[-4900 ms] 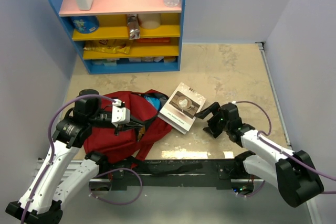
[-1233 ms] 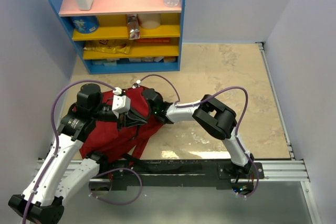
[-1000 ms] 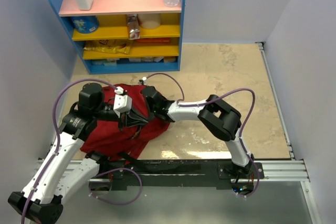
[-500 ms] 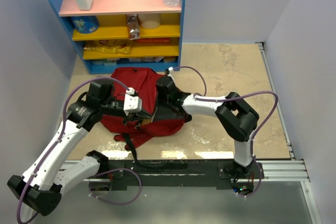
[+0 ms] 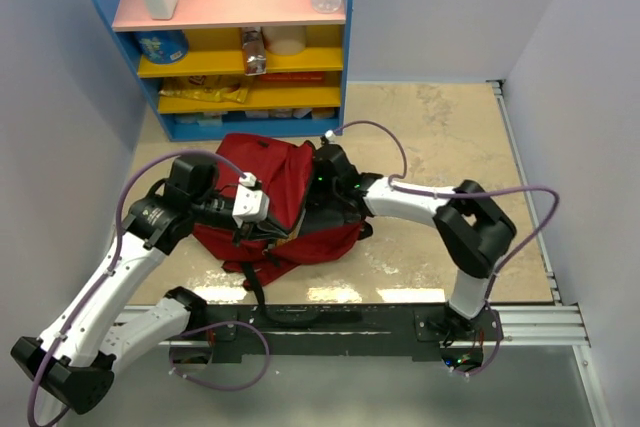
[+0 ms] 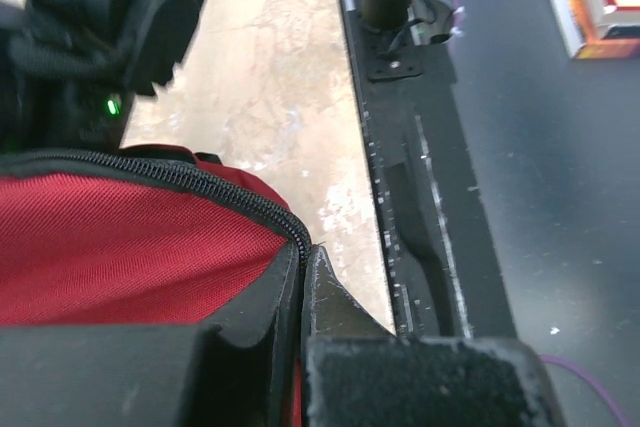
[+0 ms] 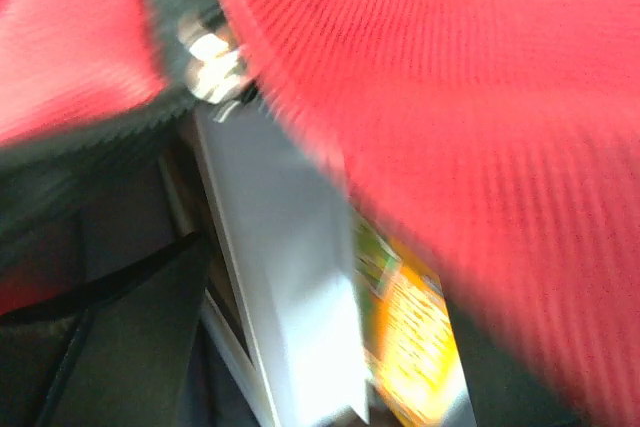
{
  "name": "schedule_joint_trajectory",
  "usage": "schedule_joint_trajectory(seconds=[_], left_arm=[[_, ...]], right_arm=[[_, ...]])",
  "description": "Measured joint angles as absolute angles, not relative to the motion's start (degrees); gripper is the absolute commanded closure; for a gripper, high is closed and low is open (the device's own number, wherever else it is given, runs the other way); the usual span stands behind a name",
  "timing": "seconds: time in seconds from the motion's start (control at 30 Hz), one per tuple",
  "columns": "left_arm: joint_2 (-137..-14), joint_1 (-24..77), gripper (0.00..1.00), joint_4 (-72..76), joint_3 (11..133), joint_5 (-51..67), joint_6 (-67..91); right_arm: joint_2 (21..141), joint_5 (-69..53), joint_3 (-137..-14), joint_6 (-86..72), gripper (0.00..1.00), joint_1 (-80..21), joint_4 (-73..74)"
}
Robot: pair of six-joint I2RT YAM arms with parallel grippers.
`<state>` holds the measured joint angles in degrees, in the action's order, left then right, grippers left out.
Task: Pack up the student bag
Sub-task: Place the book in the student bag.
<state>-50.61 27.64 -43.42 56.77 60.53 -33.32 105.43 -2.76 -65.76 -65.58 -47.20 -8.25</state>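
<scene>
Beige marbled table [image 5: 440, 137] is filling the walled cell, with a blue shelf unit [image 5: 340, 47] standing at its far-left edge. Just in front of the shelves the student bag [image 5: 265, 172] is lying on the table, its red body bulging upward and a black strap [image 5: 250, 282] trailing toward the near edge. My left arm [image 5: 110, 287] is reaching in from the near left and my right arm [image 5: 420, 202] is bending across from the right, the two meeting at the bag. My left gripper [image 6: 302, 272] is clenching the bag's black zipper edge [image 6: 180, 179], its fingers [image 6: 250, 307] pinching the fabric between them. My right gripper [image 5: 322, 202] is sitting at the bag's dark opening on its right side; whether it is parted or closed I cannot tell, as its wrist view is blurring into red cloth. That view is showing a metal zipper pull [image 7: 210, 57] and a pale flat object [image 7: 290, 277] with an orange-yellow patch, too blurred to identify.
</scene>
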Motion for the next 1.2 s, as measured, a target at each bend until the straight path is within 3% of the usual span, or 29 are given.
schedule_joint_trajectory(seconds=[0.17, 0.37, 0.63, 0.77, 0.9, 1.0, 1.03, 1.07, 1.1, 1.2], left_arm=[[-51.0, 28.4, 1.00, -43.5, 56.8, 62.9, -31.6], [-52.6, 28.6, 1.00, -43.5, 57.1, 64.1, -29.8], [-54.5, 31.0, 1.00, -39.4, 57.1, 62.1, -24.1], [-57.9, 33.8, 1.00, -36.3, 57.8, 58.5, -20.3], [-62.2, 37.0, 1.00, -33.6, 59.9, 53.7, -17.8], [-64.6, 39.6, 1.00, -32.2, 61.2, 50.7, -16.7], [-65.4, 40.0, 1.00, -31.9, 61.7, 49.8, -16.4], [-66.2, 40.4, 1.00, -31.5, 62.2, 49.1, -16.0], [-66.9, 40.6, 0.86, -31.4, 62.8, 48.5, -15.8], [-70.2, 40.6, 0.68, -31.0, 65.5, 46.2, -14.9]], right_arm=[[93.4, -3.4, -58.3, -57.3, 0.14, -45.0, -0.4], [80.8, -4.0, -49.7, -51.6, 0.53, -43.0, 6.0], [68.5, -4.3, -46.0, -49.8, 0.69, -38.5, 11.4], [64.3, -2.4, -46.0, -48.4, 0.83, -34.7, 14.7], [58.2, -1.0, -43.9, -45.2, 0.71, -34.2, 15.4], [49.4, -1.3, -40.2, -43.0, 0.57, -34.4, 15.1], [46.3, -1.7, -39.4, -42.2, 0.47, -34.4, 15.1], [43.5, -2.4, -39.1, -41.5, 0.42, -34.5, 15.0], [41.0, -2.8, -38.9, -40.9, 0.38, -34.7, 15.0], [35.0, -4.6, -38.9, -39.3, 0.30, -36.6, 14.9]])
